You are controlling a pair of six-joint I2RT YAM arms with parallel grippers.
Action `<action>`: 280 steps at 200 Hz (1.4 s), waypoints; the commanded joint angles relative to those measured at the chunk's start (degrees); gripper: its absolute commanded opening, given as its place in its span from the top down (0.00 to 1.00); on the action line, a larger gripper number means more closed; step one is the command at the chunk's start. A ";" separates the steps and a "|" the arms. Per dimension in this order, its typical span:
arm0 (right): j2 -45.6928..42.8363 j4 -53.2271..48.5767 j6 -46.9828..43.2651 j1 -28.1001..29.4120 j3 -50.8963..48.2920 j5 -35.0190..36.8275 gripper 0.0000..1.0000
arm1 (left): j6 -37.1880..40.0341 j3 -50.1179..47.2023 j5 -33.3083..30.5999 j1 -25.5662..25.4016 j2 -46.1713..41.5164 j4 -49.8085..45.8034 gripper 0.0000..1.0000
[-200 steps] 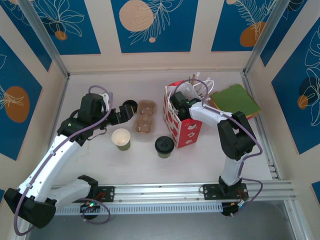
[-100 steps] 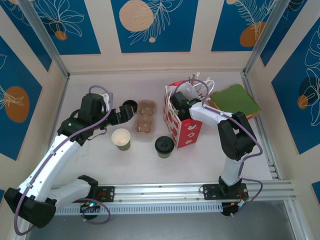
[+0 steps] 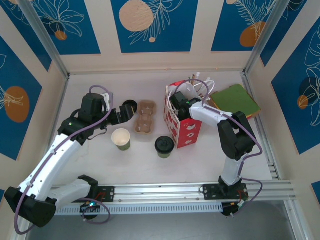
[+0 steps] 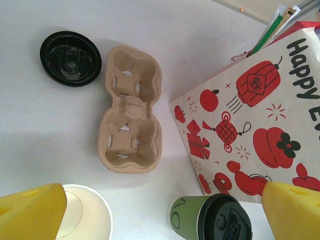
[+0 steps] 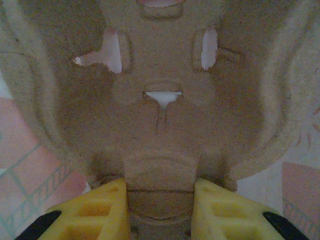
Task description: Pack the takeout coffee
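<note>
The takeout coffee (image 3: 164, 146), a green cup with a black lid, stands on the table just left of the red-and-white bag (image 3: 186, 129). In the left wrist view the coffee (image 4: 212, 220) sits at the bottom edge beside the bag (image 4: 260, 110). My left gripper (image 3: 121, 115) hangs open above the table, its yellow fingers (image 4: 30, 215) wide apart with nothing between them. My right gripper (image 3: 175, 103) reaches into the bag's top. Inside, my right gripper (image 5: 160, 210) is partly closed on the edge of a brown pulp cup carrier (image 5: 160, 100).
A lidless green cup (image 3: 121, 138) stands left of the coffee. A second pulp carrier (image 3: 144, 117) lies flat on the table, with a loose black lid (image 3: 130, 106) beside it. A green pad (image 3: 235, 100) lies at the back right. Sticks and white handles (image 3: 197, 84) rise from the bag.
</note>
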 commanded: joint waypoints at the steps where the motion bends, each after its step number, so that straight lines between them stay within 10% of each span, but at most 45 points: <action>1: 4.81 -8.40 1.81 0.02 -1.98 -0.79 0.71 | 0.81 -0.03 0.09 -0.11 0.09 0.55 0.00; 280: 3.77 -7.16 2.76 0.69 -2.06 0.26 0.61 | 0.47 0.79 -0.26 -0.21 0.26 -0.40 0.00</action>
